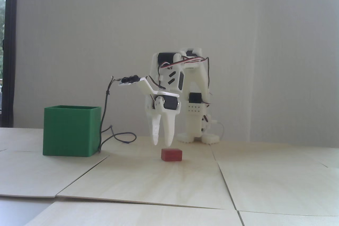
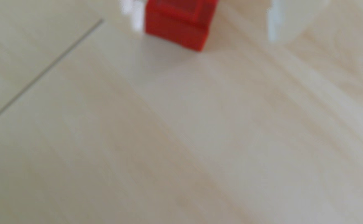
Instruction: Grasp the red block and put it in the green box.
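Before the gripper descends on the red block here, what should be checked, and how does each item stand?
1. Jaws parted: ok; gripper is open, nothing held.
2. Red block flat on the table: ok.
3. Fingertips above the block, not touching: ok.
4. Block centred between the fingers: cannot tell; the wrist view is blurred, block at the top edge.
5. Green box upright, clear of the block: ok.
6. Cable hangs beside the box: cannot tell whether it snags.
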`<state>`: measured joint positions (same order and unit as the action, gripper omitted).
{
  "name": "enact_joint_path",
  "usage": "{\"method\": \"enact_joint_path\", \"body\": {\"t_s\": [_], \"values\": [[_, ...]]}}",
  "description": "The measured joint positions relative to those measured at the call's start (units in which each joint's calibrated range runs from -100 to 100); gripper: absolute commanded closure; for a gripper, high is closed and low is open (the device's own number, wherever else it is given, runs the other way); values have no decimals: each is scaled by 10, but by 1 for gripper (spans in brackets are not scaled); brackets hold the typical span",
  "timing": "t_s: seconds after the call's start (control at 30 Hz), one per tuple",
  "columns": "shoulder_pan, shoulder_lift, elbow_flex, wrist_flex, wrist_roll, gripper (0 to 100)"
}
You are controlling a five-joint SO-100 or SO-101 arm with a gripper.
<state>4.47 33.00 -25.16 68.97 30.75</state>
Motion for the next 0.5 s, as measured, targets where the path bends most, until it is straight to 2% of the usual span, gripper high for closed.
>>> {"method": "enact_joint_path", "body": {"t_s": [0.5], "values": [[5, 16, -9, 0, 0, 79]]}}
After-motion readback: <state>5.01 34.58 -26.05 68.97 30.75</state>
